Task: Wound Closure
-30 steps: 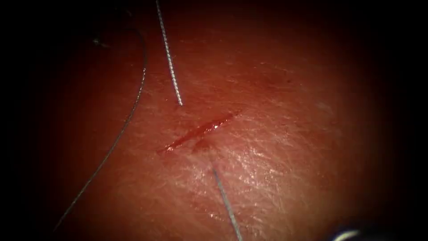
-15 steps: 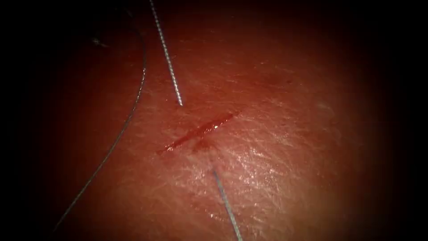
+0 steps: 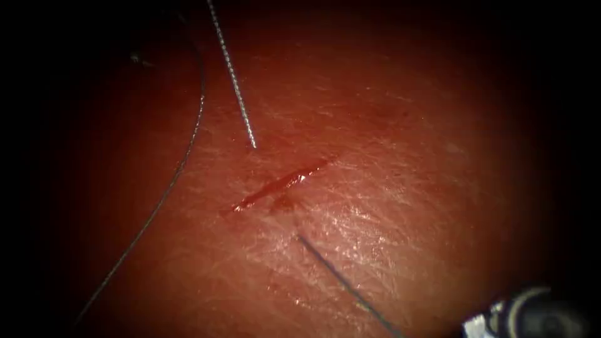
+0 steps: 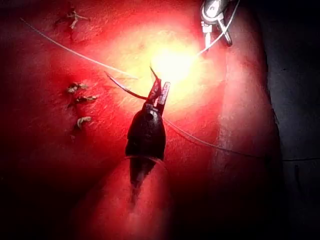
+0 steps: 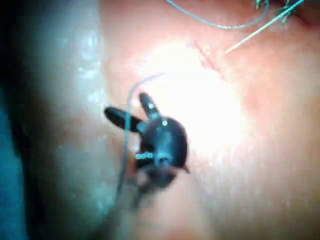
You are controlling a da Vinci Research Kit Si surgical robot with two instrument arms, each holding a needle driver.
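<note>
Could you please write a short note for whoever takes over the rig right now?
Left end effector: over the tissue. A dark curved piece, possibly the needle, runs out from its tip; I cannot confirm a grip.
Right end effector: jaws open, with the thread lying across them, not clamped.
Thread: enters the tissue left of the cut and comes out on the right, running toward the right end effector.
Done: one pass of thread under the cut.
Left: the cut is still open, with no knot over it.
</note>
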